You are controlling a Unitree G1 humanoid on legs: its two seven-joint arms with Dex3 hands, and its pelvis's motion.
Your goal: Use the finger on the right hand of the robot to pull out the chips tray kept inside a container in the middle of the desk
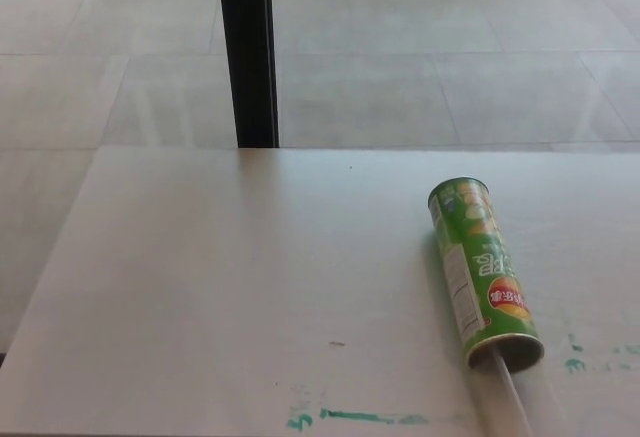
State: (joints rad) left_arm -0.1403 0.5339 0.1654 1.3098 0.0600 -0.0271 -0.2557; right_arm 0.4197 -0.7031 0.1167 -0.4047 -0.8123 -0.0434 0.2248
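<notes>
can lying on desk, tray protruding from open end.

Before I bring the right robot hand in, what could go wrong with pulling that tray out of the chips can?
1. The green chips can lies on its side on the smooth white desk with nothing bracing it, so a pull may drag or roll the whole can.
2. The clear tray sticking out of the open end is pale and hard to see, so a finger could miss it.
3. Neither robot hand is in view, so the approach starts blind.
</notes>
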